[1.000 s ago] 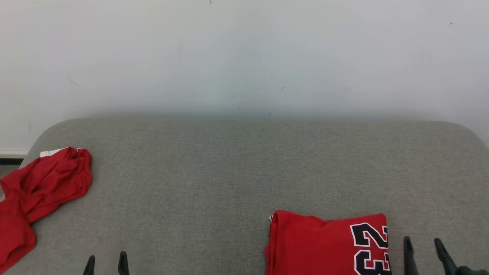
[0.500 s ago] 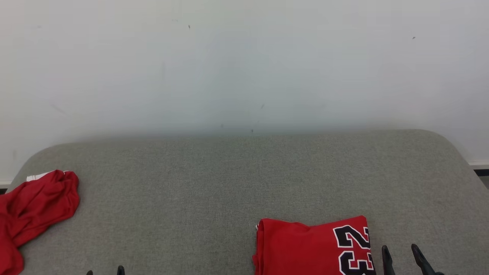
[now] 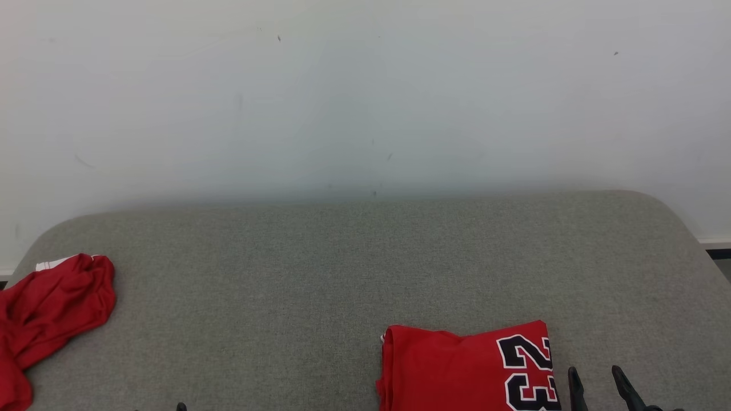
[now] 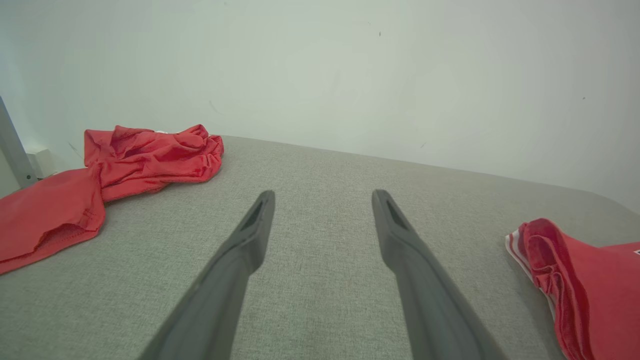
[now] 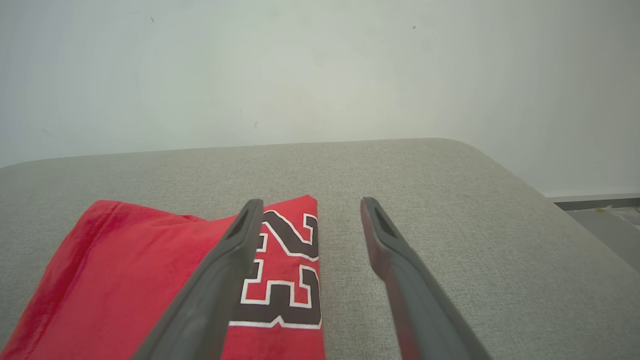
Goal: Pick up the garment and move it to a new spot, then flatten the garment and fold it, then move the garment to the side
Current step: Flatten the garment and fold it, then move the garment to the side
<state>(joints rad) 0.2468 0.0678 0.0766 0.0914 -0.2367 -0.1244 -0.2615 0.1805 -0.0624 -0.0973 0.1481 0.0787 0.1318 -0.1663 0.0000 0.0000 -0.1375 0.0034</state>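
Crumpled garment (image 3: 54, 302): lies bunched at the cushion's (image 3: 342, 268) left end, with one part trailing over that edge. Treat it as the likely next piece to work.
Folded jersey (image 3: 451, 371): sits at the cushion's front right, number uppermost.
Left gripper (image 4: 322, 195): fingers spread wide, empty, above bare cushion.
Right gripper (image 5: 311, 201): fingers spread wide, empty, at the cushion's front right, just beside the jersey.
Handling: expect light, limp, probably slippery cloth that sags and drags. Pinch a hem or seam, not the bunched middle.
Hidden: the head view cuts off the garment's trailing part and the jersey's near half. You cannot pick out collar or armholes among the folds.
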